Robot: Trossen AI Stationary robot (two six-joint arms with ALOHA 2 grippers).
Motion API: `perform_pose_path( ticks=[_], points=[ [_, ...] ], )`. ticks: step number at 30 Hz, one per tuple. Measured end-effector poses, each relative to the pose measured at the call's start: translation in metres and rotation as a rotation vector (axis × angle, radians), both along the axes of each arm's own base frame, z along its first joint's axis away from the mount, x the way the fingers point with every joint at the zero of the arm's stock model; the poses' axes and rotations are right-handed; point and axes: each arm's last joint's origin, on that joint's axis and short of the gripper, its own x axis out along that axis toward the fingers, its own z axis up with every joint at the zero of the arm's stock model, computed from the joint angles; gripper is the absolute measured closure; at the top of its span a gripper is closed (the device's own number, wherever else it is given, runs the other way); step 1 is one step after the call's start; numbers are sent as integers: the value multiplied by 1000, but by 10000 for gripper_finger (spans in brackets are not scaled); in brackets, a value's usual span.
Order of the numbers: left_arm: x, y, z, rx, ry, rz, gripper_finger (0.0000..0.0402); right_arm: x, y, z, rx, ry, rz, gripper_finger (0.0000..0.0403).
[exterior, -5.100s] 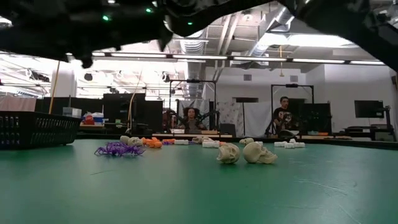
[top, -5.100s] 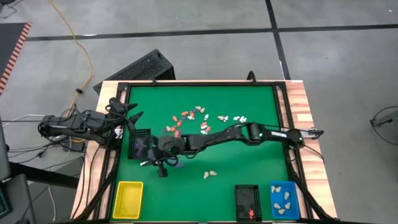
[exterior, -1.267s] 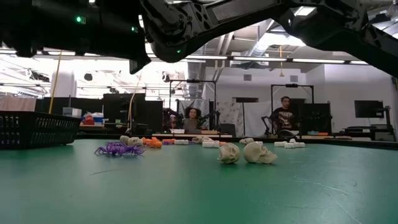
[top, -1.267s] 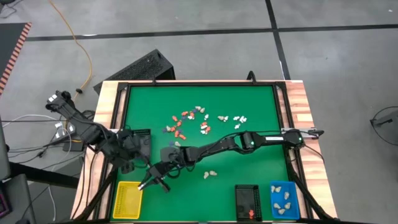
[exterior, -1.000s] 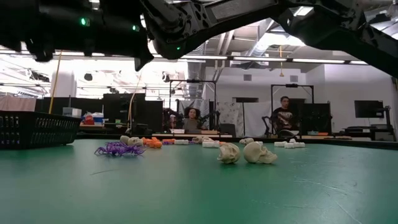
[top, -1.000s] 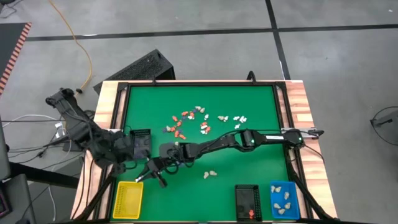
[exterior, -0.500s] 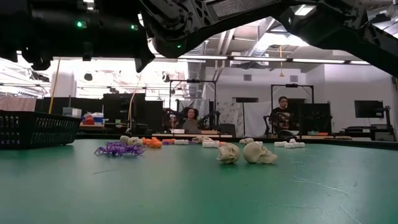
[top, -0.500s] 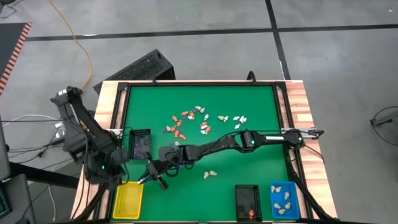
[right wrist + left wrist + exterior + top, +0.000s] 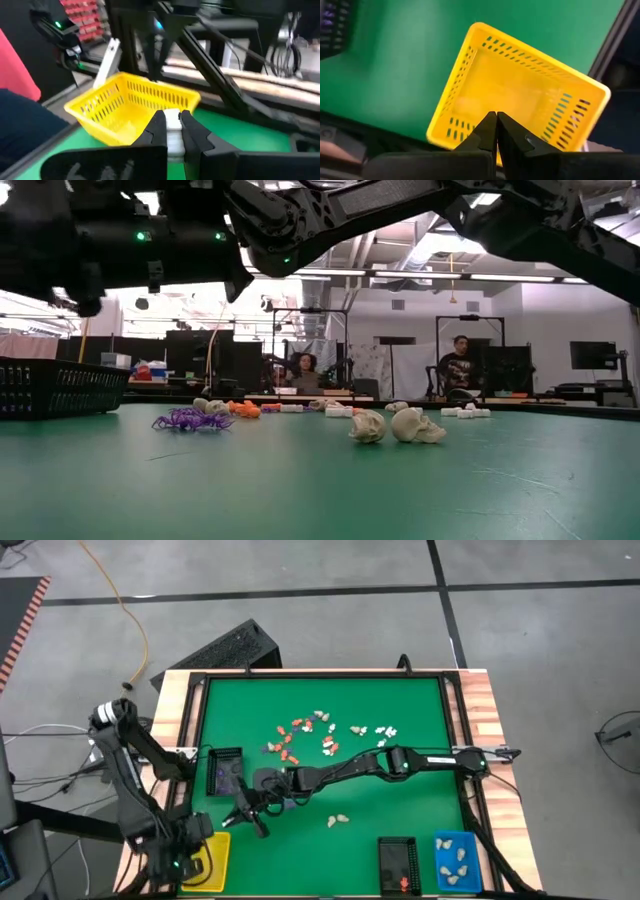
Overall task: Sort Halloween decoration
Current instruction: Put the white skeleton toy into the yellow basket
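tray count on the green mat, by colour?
yellow tray: 1
black trays: 2
blue tray: 1
Total: 4

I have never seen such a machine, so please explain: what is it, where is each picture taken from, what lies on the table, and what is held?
It is a robot with two dark arms, each ending in a two-finger gripper. One camera looks straight down, one looks level across the green table, and one sits on each wrist.

Tiny figurines lie in the middle. A yellow tray, a black tray and a blue tray stand at the near edge, and a dark basket at the left.

The right gripper holds a small white piece, facing the yellow tray. The left gripper is shut, empty, above that tray.
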Motion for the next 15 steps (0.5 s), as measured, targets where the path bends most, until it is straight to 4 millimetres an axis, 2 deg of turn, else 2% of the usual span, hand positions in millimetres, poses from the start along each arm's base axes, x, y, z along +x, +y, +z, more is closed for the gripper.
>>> perform_pose_path(
  ticks=[3,7,15],
  points=[
    [7,-9,-10,13,-13,-26,401,-2,-8,12,-23,17,-10,367],
    [14,-15,-21,46,-25,-38,401,-11,-15,42,-103,30,-55,367],
    [22,-20,-49,74,-21,-43,401,-26,-12,71,-189,74,-56,367]
  ],
)
